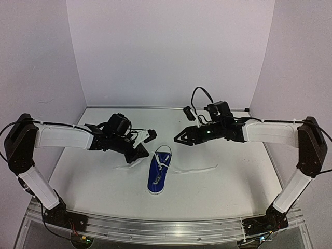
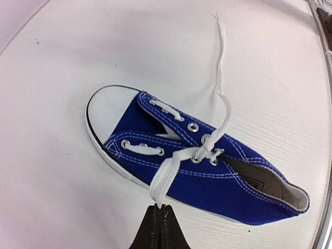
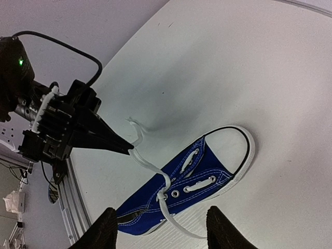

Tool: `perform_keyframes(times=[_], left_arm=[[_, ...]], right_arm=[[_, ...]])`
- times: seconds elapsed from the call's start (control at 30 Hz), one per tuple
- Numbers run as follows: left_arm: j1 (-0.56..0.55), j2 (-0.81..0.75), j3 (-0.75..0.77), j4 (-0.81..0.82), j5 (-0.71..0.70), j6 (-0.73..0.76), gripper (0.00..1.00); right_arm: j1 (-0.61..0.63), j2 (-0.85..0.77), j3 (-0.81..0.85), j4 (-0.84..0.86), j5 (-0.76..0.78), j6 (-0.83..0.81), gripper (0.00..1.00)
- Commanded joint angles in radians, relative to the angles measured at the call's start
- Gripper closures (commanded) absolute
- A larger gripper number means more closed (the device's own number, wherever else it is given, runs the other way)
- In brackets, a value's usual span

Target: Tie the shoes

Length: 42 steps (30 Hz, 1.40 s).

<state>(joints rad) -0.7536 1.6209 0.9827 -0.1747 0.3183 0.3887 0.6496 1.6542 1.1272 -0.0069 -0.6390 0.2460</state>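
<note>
My left pincer [image 2: 160,208] pinches the flat white lace [image 2: 165,176] at 9 o'clock of the royal-blue canvas sneaker [image 2: 218,179], which lies on the desk [image 2: 52,62]. My right pincer [image 3: 163,228] hangs spread and empty. I should draw the lace taut slowly, without dragging the sneaker.

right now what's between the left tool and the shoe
A stretch of white lace, pinched in the shut left tool and running to the eyelets of the shoe, over bare table. The left wrist view shows it.

Bright, even light; soft shadows; fisheye-warped edges
</note>
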Motion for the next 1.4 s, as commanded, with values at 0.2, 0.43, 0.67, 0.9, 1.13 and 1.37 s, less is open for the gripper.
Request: perform_keyframes(times=[0.2,0.43,0.67,0.9,1.13,1.37], left_arm=[[-0.004,-0.040,-0.081,0.263,0.086,-0.075,1.00],[-0.006,-0.053,-0.109,0.336,0.115,-0.101,1.00],[-0.007,-0.062,-0.119,0.357,0.127,-0.103,1.00],[-0.010,-0.058,-0.116,0.358,0.153,-0.102,1.00],[-0.013,-0.055,-0.114,0.353,0.134,-0.100,1.00],[-0.013,-0.034,-0.111,0.353,0.102,-0.123,0.86]], right_arm=[[0.101,0.181,0.118,0.151,-0.111,0.070,0.44],[0.143,0.278,0.177,0.171,-0.130,0.090,0.56],[0.145,0.306,0.194,0.171,-0.118,0.096,0.65],[0.145,0.320,0.204,0.170,-0.117,0.098,0.74],[0.145,0.311,0.197,0.162,-0.108,0.092,1.00],[0.145,0.266,0.170,0.148,-0.067,0.081,1.00]])
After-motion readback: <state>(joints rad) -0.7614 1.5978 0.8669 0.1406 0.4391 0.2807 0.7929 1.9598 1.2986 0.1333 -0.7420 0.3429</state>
